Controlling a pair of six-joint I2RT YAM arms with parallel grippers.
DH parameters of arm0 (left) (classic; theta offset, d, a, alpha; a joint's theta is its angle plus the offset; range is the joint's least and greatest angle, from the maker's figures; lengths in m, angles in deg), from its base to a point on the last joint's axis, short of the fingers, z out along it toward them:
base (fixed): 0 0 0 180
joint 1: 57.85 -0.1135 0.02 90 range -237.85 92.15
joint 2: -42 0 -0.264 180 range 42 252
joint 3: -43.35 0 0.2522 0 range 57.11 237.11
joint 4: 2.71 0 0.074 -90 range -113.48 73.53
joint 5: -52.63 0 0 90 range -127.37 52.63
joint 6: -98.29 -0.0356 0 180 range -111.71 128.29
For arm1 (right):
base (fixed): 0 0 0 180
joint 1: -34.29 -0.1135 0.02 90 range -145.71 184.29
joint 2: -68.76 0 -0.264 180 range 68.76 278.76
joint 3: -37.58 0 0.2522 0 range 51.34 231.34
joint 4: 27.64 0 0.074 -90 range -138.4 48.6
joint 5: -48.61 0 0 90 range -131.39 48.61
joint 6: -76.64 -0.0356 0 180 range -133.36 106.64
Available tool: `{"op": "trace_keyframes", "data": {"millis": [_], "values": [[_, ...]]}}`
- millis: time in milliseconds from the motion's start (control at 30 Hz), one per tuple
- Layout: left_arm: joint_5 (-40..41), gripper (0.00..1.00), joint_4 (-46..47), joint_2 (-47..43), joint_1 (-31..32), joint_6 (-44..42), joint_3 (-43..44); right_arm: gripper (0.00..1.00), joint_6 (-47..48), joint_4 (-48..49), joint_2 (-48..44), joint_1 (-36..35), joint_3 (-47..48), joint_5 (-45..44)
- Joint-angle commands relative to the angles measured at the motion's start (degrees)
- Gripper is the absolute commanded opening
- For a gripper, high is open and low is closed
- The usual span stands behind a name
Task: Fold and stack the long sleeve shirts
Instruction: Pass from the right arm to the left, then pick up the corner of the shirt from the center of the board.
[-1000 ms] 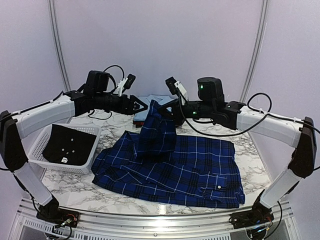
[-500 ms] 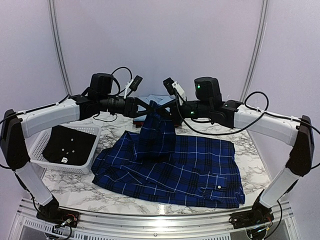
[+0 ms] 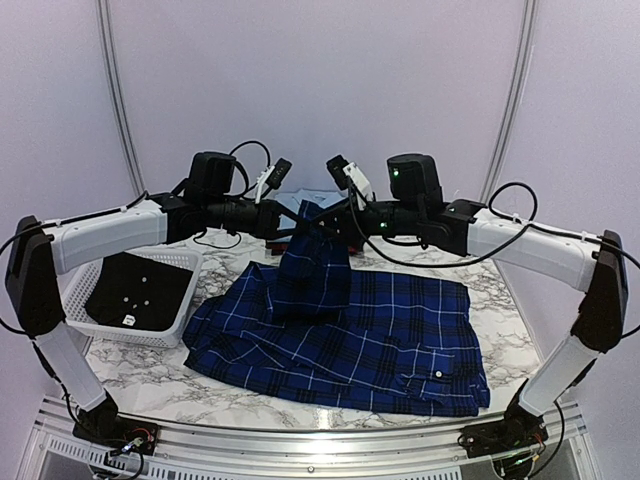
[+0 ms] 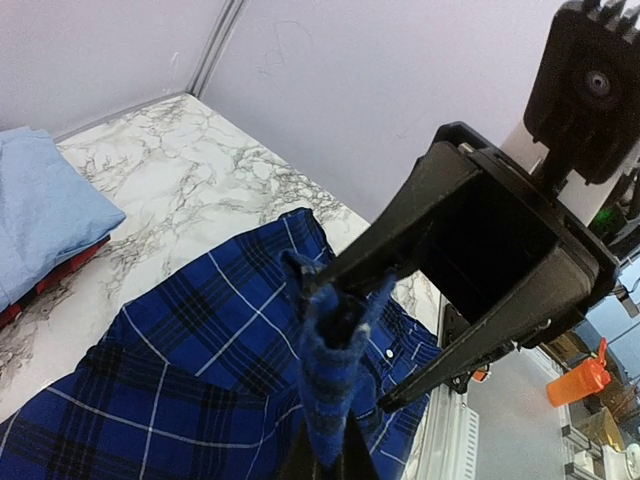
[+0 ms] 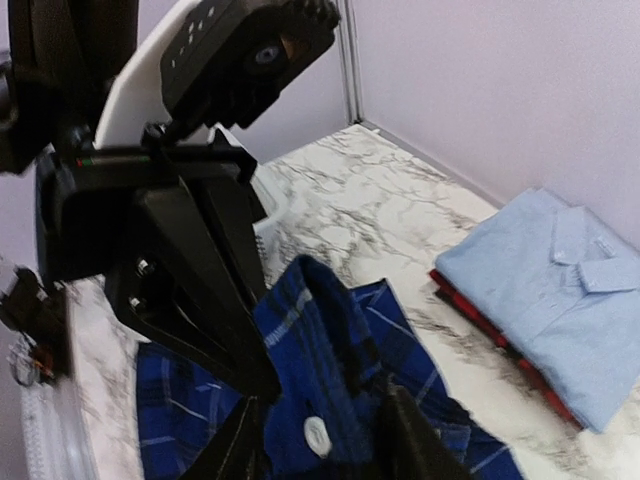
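2 robot arms meet over a navy plaid shirt (image 3: 340, 330) spread flat on the marble desk (image 3: 150, 372), just right of a white basket (image 3: 72, 292) in the overhead view. A lifted fold (image 3: 314, 250) of the shirt stands up at its far edge, farther back than the basket & to its right, btwn the 2 wrists.

The left jaws are clenched on the top of that fold, pinching the cloth into a narrow ridge. The right jaws are spread apart w/ the same fold btwn them, released & not clamped on it. A white button (image 5: 316, 433) shows on the fold near the right jaws.

Farther back than the basket & to its right, a folded light blue shirt (image 5: 545, 290), collar showing, lies on top of a folded red plaid shirt (image 5: 470, 310). A black cloth (image 3: 135, 288) w/ small white dots sits inside the basket. The left arm (image 3: 110, 228) reaches across above the basket. The right arm (image 3: 530, 245) comes in from the side opposite the basket.
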Motion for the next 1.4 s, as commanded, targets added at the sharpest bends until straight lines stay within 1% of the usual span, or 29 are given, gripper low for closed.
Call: {"op": "trace_keyframes", "data": {"millis": [0, 67, 100, 167, 267, 367, 600, 800, 933, 1200, 1267, 1367], "values": [[6.3, 0.0, 0.3, -0.3, 0.2, -0.4, 1.3, 0.45, -1.0, -4.6, 0.0, -0.3, 3.4, -12.9], [9.5, 0.0, -0.4, -0.8, 0.2, -0.7, 1.2, 0.54, -2.8, -6.4, -0.2, 0.4, 3.0, -18.8], [11.2, 0.0, -0.9, -1.2, 0.2, -0.8, 1.4, 0.56, -4.3, -7.3, -0.3, 1.7, 2.3, -20.4], [14.6, 0.0, -2.8, -1.6, 0.2, -1.2, 1.8, 0.57, -8.1, -8.8, -1.2, 4.8, -0.1, -24.1], [18.3, 0.0, -5.3, -2.2, 0.2, -1.9, 2.4, 0.56, -15.2, -9.3, -3.7, 11.9, -6.3, -24.1], [19.8, 0.0, -6.5, -2.8, 0.2, -2.4, 2.2, 0.56, -19.7, -9.0, -6.6, 18.7, -12.9, -23.0], [21.1, 0.0, -8.0, -4.4, 0.2, -3.0, 1.7, 0.56, -20.5, -9.2, -10.3, 28.3, -23.2, -26.0], [23.0, 0.0, -9.8, -5.7, 0.2, -3.5, 2.5, 0.56, -20.4, -6.2, -10.9, 35.7, -29.4, -24.3], [24.6, 0.0, -11.2, -6.7, 0.1, -3.8, 3.9, 0.56, -20.2, -3.8, -9.4, 38.4, -31.5, -21.7], [26.6, 0.0, -13.6, -7.3, 0.1, -5.4, 8.2, 0.54, -20.6, -0.4, -4.9, 38.5, -33.0, -18.6], [27.1, 0.0, -14.1, -7.3, 0.1, -5.8, 9.4, 0.51, -20.8, 0.3, -4.0, 38.5, -33.1, -18.1], [28.3, 0.0, -15.1, -7.4, 0.1, -6.5, 11.6, 0.38, -20.8, 0.3, -3.0, 38.5, -32.5, -17.8]]}}
